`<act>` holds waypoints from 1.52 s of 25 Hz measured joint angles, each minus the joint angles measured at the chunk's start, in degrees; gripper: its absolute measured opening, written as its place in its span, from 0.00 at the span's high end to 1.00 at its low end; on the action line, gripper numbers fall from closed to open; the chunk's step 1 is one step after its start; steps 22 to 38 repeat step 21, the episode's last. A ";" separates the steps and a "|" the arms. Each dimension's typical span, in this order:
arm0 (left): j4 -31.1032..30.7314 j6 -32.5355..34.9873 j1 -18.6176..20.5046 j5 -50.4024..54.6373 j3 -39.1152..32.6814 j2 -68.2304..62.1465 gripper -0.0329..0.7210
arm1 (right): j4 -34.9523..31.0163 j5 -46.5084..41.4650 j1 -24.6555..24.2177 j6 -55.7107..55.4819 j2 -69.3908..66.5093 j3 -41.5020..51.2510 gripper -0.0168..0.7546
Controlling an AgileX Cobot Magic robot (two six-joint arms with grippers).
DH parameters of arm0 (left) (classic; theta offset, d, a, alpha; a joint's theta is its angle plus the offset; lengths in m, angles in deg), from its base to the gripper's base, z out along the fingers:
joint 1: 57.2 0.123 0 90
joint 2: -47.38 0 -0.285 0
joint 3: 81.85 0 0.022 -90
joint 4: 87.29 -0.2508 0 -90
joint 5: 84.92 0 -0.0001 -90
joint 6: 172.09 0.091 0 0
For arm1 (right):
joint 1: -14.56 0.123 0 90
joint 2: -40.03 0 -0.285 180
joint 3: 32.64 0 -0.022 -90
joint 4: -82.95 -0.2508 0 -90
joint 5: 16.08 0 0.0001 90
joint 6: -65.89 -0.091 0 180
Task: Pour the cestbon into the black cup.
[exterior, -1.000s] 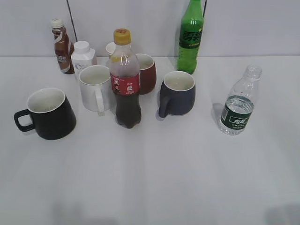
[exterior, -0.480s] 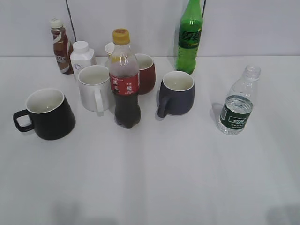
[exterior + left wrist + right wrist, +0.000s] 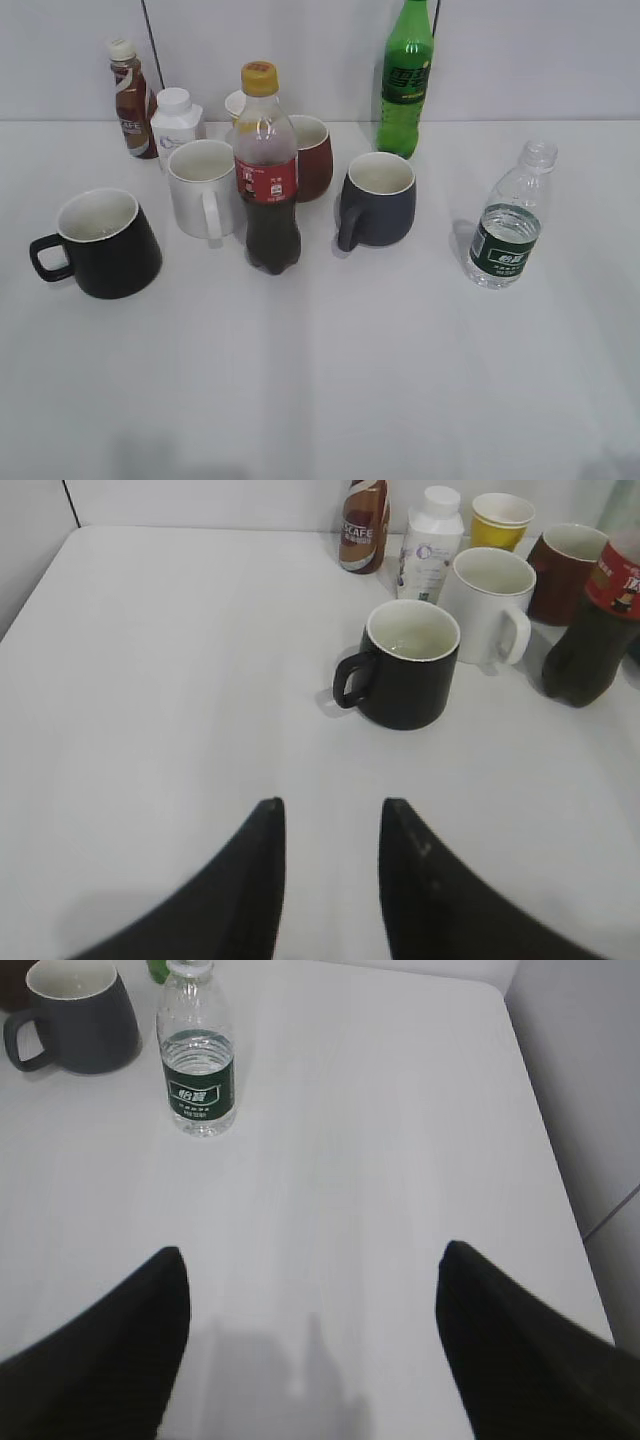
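Observation:
The cestbon [image 3: 508,222], a small clear bottle with a dark green label and no cap, stands upright at the right of the table; it also shows in the right wrist view [image 3: 198,1060]. The black cup [image 3: 100,243], white inside, stands at the left with its handle pointing left; it also shows in the left wrist view [image 3: 410,663]. My left gripper [image 3: 330,815] is open and empty, well short of the black cup. My right gripper [image 3: 312,1265] is wide open and empty, short of the cestbon. Neither gripper shows in the exterior view.
A red-labelled dark-drink bottle [image 3: 267,170], a white mug [image 3: 202,188], a dark red mug [image 3: 311,155] and a grey-blue mug [image 3: 379,198] stand mid-table. A green soda bottle [image 3: 406,78], a coffee bottle [image 3: 129,98] and a white bottle [image 3: 177,118] stand at the back. The table's right edge [image 3: 545,1120] is near.
None of the objects has moved. The exterior view has shifted very slightly between frames.

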 joint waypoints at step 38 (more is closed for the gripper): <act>0.00 0.00 0.00 0.00 0.00 0.00 0.63 | 0.02 0.00 -0.06 0.00 0.00 0.00 0.21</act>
